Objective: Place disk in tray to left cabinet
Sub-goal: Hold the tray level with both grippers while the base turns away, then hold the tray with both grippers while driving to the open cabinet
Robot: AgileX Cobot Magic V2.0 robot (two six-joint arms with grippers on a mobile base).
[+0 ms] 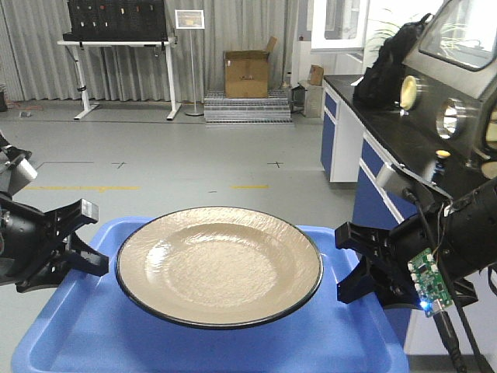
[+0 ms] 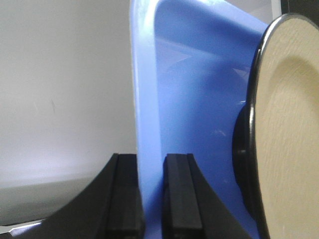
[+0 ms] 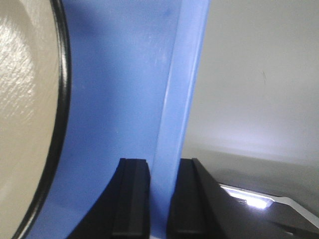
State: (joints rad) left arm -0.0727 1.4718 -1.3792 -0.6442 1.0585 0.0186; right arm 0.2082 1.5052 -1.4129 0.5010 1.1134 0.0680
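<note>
- Disk (image 1: 219, 264) lies flat in the tray (image 1: 66, 330), roughly centred, a bit toward the 12 o'clock rim. It fills most of the tray's width, so there's little room to slide before it meets a rim.
- Left gripper (image 1: 91, 237) is at the disk's 9 o'clock, right gripper (image 1: 347, 263) at 3 o'clock. Each pinches a tray side rim.
- Wrist views: fingers (image 2: 124, 199) and (image 3: 132, 199) are closed to the rim's thickness, one inside the wall, one outside, w/ nothing else in the grip.
- Tray looks lifted (grey floor (image 1: 194, 155) shows beyond the rim in both wrist views), so the step in hand is prob. the two-arm carry to the cabinet.
- A cabinet is in view under the counter at right, but can't tell if it's the one meant or which shelf.
- To do it well, move both arms as one: same height, same spacing. Pulling apart or squeezing in would flex the thin rim & could slip a grip.
- Hold the tray level. A glossy disk on smooth plastic likely slides w/ little tilt.
- Turn toward 9 o'clock slowly, no jerks at start or stop.
- Mind the counter (image 1: 365, 155) at 2–3 o'clock, near the right arm.
- At the shelf, seat the tray fully, then let go on both sides together.
</note>
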